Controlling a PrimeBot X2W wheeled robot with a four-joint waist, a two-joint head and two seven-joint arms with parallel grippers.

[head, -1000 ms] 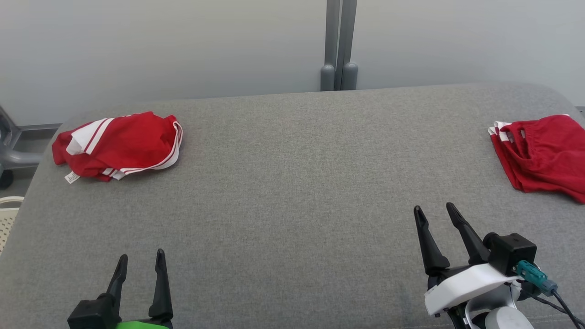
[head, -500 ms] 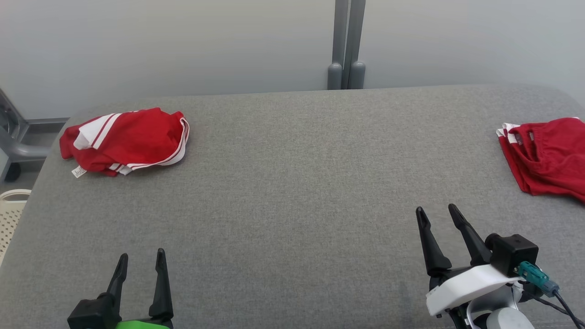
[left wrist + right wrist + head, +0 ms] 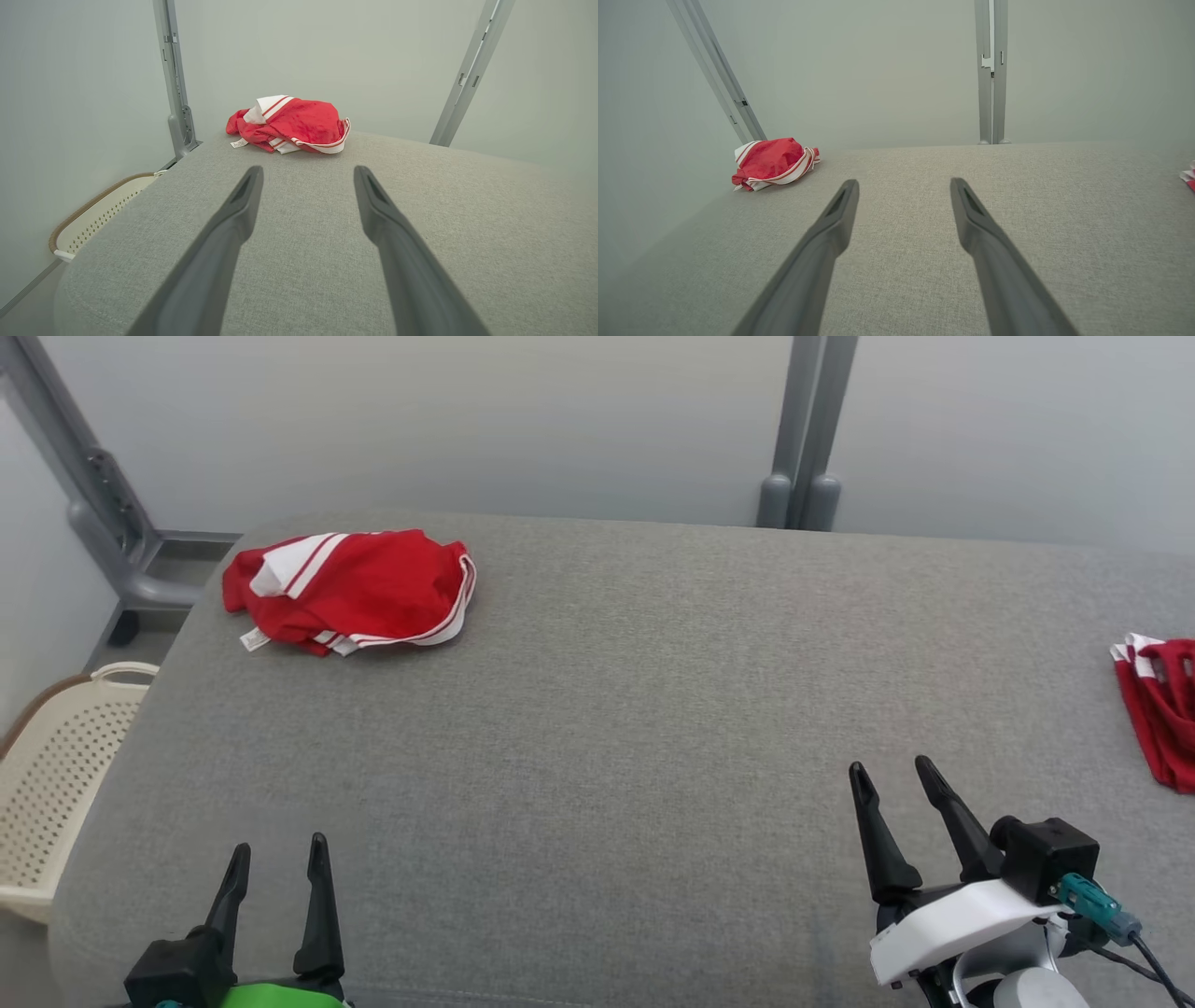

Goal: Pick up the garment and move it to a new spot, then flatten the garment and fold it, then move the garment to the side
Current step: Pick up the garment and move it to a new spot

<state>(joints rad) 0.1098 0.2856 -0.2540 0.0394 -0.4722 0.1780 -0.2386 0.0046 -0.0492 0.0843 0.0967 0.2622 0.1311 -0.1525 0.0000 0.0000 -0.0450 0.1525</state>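
— The head camera and both grippers have moved together since a second ago, swinging toward the robot's left. Has anything on the desk (image 3: 653,709) itself shifted?
— No. The crumpled red garment (image 3: 350,590), striped with white, lies at the desk's far left corner as before. A second red garment (image 3: 1158,714) sits at the right edge, cut off by the frame.
— And the grippers?
— The left gripper (image 3: 280,845) hovers over the near left of the desk, fingers spread apart with nothing between them. The right gripper (image 3: 889,765) is the same at the near right: released and empty. Both are well apart from the crumpled red garment.
— Anything beside the desk?
— A cream perforated basket (image 3: 56,784) stands on the floor just past the desk's left end.
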